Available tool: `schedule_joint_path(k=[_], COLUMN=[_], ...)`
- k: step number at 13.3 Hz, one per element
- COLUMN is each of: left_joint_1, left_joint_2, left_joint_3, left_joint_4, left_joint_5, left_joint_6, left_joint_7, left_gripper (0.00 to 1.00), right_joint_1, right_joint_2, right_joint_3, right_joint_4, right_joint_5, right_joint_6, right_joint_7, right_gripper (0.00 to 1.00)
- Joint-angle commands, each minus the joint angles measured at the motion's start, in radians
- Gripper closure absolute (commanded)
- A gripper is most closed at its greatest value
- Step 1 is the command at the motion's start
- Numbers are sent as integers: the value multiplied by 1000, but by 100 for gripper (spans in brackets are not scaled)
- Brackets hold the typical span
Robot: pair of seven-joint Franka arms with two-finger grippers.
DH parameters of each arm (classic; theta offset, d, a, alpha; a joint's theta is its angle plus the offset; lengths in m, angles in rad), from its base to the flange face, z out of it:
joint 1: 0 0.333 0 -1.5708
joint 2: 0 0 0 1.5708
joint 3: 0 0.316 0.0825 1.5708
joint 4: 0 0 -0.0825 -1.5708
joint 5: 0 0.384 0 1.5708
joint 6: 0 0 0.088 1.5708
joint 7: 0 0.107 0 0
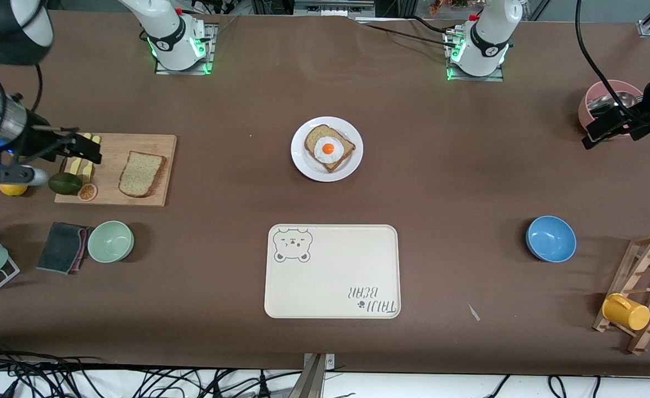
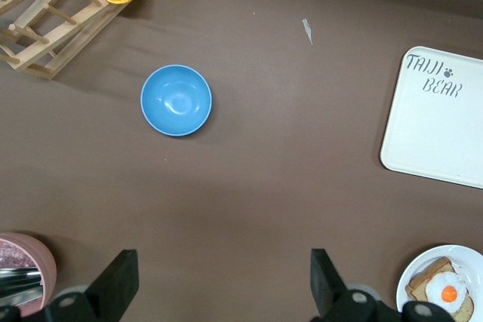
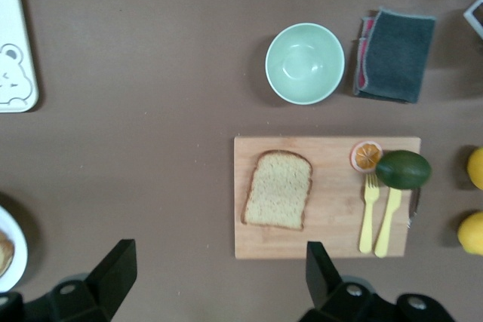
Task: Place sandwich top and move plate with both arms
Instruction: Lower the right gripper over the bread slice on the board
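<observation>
While both pincers hang open, right pincer (image 1: 82,149) by the board (image 1: 162,145), I'll centre squarely over the top (image 1: 141,173), gripping its crust.

pink bowl (image 1: 596,105) partly hidden by left arm, lemon (image 1: 12,189) half covered by right arm

Matt brown counter (image 1: 441,182); glossy white plate (image 1: 303,160); wooden board (image 1: 159,143); speckled, coarse bread (image 1: 140,174); grey cloth (image 1: 62,247); glossy blue bowl (image 1: 550,239).
</observation>
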Motion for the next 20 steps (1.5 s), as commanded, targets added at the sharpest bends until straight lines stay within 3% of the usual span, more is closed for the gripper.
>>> schedule_joint_path(k=[1,3,5,6,10,12,17,20], left_joint_1=[2,8,8,7,5,2,-1,-1], left_joint_2=[-7,-16,-16,-17,-19,-19,-16,-13], left_joint_3=[9,6,3,1,0,0,-5,-7], left_joint_4=[7,7,9,9,9,15,36,39], left_joint_5=[-11,-12,-18,-21,-23,-23,-23,-23], left_joint_6=[-6,-13,-21,-23,-40,-43,-53,-53], left_joint_7=[19,19,17,17,17,17,17,20], left_gripper=[0,0,0,0,0,0,0,0], right_joint_1=[1,1,-3,-3,-9,2,2,2], right_joint_2=[-6,14,72,108,232,237,211,209], right_joint_3=[3,0,-2,-3,-10,-10,-10,-29], right_joint_4=[-147,-209,-223,-231,-241,-293,-362,-439], right_joint_5=[-2,-8,-14,-17,-63,-144,-174,-181], right_joint_6=[157,221,198,204,315,423,435,532], right_joint_7=[4,20,171,207,231,245,406,437], right_gripper=[1,1,2,6,11,11,11,12])
